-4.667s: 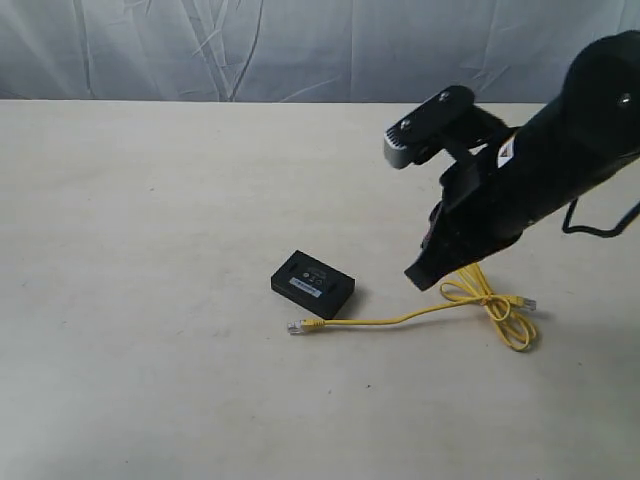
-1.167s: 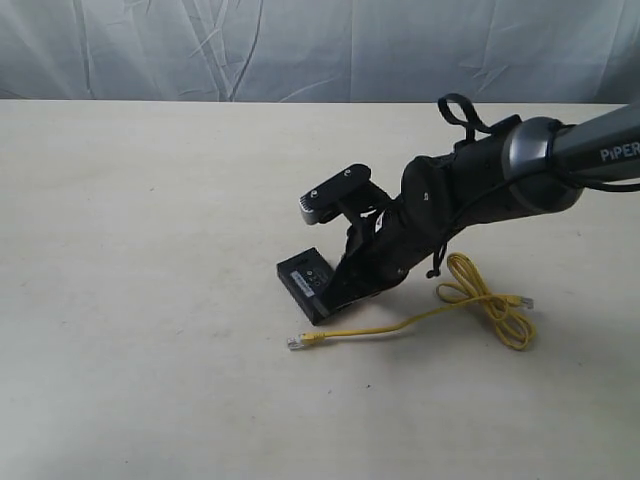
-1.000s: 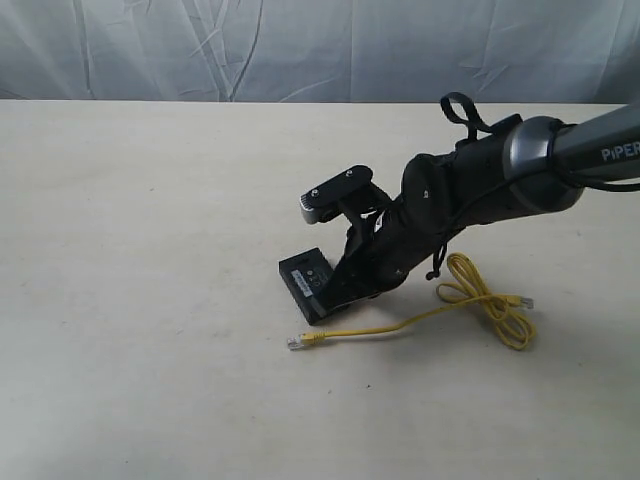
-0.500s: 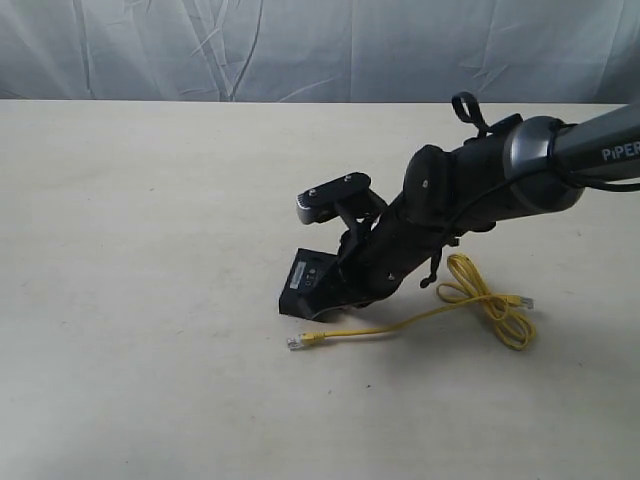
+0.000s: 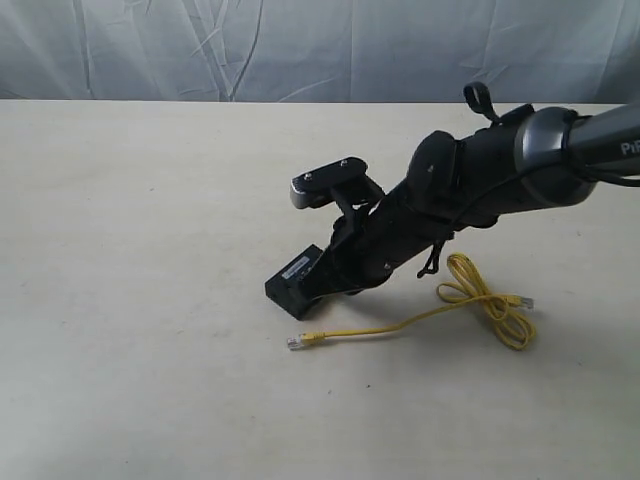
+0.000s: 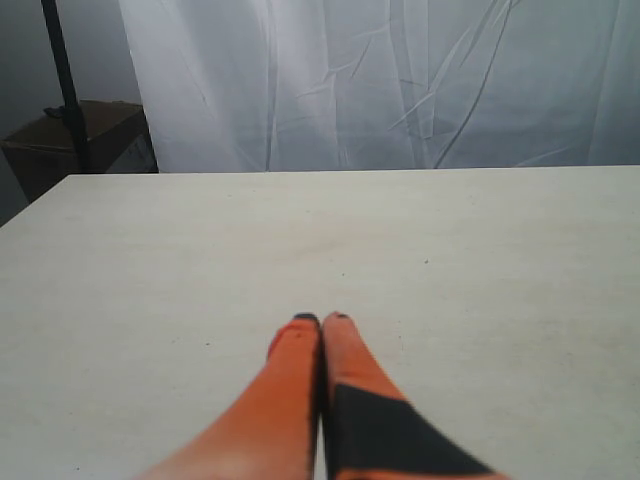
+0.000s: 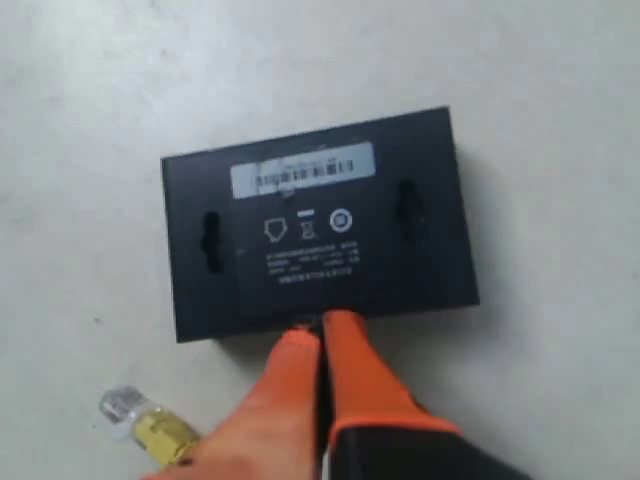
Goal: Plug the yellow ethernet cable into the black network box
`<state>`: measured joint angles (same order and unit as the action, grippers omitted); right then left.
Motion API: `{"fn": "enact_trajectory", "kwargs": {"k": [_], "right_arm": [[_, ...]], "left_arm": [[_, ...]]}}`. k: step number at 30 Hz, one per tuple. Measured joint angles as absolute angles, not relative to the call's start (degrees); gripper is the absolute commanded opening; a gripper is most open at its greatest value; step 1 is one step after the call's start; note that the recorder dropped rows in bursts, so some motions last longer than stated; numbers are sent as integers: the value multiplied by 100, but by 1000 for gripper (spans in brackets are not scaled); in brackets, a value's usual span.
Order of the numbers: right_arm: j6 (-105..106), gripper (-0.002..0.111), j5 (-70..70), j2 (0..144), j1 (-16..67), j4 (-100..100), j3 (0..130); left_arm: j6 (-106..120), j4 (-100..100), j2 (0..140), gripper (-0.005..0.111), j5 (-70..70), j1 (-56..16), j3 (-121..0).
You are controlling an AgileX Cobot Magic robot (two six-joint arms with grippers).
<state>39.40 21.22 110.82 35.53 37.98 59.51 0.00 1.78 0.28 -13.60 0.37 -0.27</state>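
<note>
Broadly, the table [image 5: 120,300] carries everything, and the right arm [image 5: 480,190] reaches low across it toward the middle. The black network box [image 7: 310,220] lies under that arm, label side up. The right gripper [image 7: 320,325], fingers pressed together, touches the middle of its long edge, probably to push or turn it so a socket faces the cable. No socket shows, and nothing is seen plugged in. The left gripper [image 6: 320,320], likewise closed, hovers over bare table. The yellow ethernet cable [image 5: 400,322] lies loose beside the box, its clear plug [image 7: 125,405] near but apart.
</note>
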Motion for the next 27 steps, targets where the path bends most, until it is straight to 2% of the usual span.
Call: {"fn": "enact_trajectory", "kwargs": {"k": [14,20,27], "right_arm": [[3949,-1,2163,10774,3553,3431,5951],[3987,-1,3241,10040,3553,2338,5951],[4010,-1,4355,9910,3553,1546,5951]], "left_arm": [[0,178,28,0,-1360,37,-27],[0,178,28,0,-1360,37,-27],[0,178,28,0,-1360,37,-27]]}}
